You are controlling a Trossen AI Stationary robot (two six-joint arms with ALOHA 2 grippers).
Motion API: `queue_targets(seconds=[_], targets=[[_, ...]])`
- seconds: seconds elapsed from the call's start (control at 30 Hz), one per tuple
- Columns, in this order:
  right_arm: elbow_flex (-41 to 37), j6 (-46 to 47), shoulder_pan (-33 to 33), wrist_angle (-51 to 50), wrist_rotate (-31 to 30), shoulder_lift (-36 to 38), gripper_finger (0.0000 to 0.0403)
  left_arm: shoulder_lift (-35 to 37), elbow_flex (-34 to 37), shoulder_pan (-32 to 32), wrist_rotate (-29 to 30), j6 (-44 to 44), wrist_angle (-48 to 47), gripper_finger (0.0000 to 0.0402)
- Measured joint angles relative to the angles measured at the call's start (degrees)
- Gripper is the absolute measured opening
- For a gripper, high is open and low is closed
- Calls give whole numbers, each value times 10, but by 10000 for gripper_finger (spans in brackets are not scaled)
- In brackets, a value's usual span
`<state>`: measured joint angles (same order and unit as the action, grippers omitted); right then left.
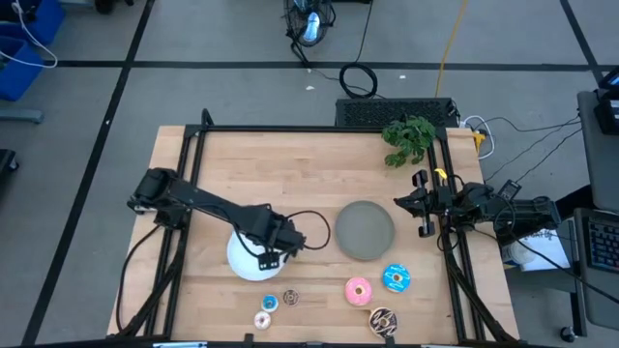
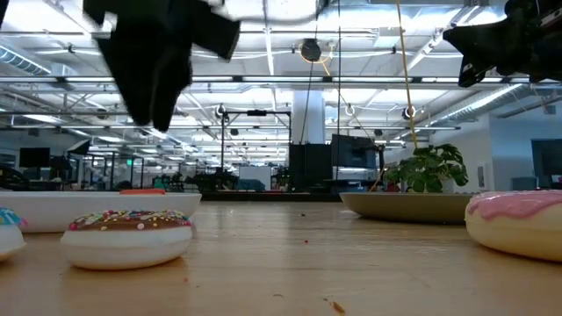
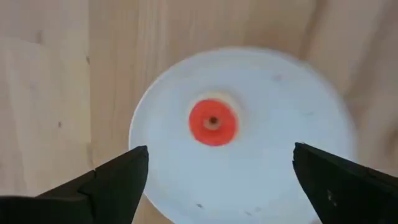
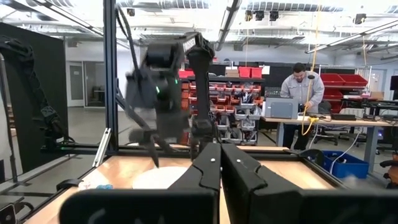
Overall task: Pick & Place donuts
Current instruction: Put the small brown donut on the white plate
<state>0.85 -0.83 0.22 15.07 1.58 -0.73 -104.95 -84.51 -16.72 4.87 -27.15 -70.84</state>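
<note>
My left gripper (image 3: 219, 151) is open and hangs over the white plate (image 1: 242, 259), above the tiny red donut (image 3: 212, 122), which lies flat on the plate's middle. My right gripper (image 1: 423, 205) is shut and waits at the table's right edge, touching nothing. The other donuts lie flat on the wood near the near edge: pink (image 1: 359, 290), blue (image 1: 395, 277), dark brown sprinkled (image 1: 383, 320), tiny blue (image 1: 269, 303), tiny brown (image 1: 290, 298) and whitish (image 1: 261, 320). In the low view the tiny brown donut (image 2: 129, 237) and the pink donut (image 2: 518, 224) sit in front.
A grey plate (image 1: 365, 229) sits on the table right of the white plate. A green plant (image 1: 409, 138) stands at the far right corner. Black frame rails (image 1: 189, 174) run along the table's sides. A person (image 4: 303, 90) stands in the room beyond the table.
</note>
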Motion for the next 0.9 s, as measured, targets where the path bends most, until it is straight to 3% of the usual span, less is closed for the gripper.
queue_targets(seconds=[0.1, 0.23, 0.57, 0.77, 0.9], targets=[[0, 0, 0, 0, 0, 0, 0, 2, -52, -27, -9, 3, -1, 358], [0, 0, 0, -1, 0, 0, 0, 1, -92, -77, 12, 0, 7, 286], [0, 0, 0, 1, 0, 0, 0, 0, -103, -159, 10, -81, 59, 22], [0, 1, 0, 1, 0, 0, 0, 0, -103, -192, 25, -38, 134, 14], [0, 1, 0, 1, 0, 0, 0, 0, -103, -186, 24, -75, 139, 6]])
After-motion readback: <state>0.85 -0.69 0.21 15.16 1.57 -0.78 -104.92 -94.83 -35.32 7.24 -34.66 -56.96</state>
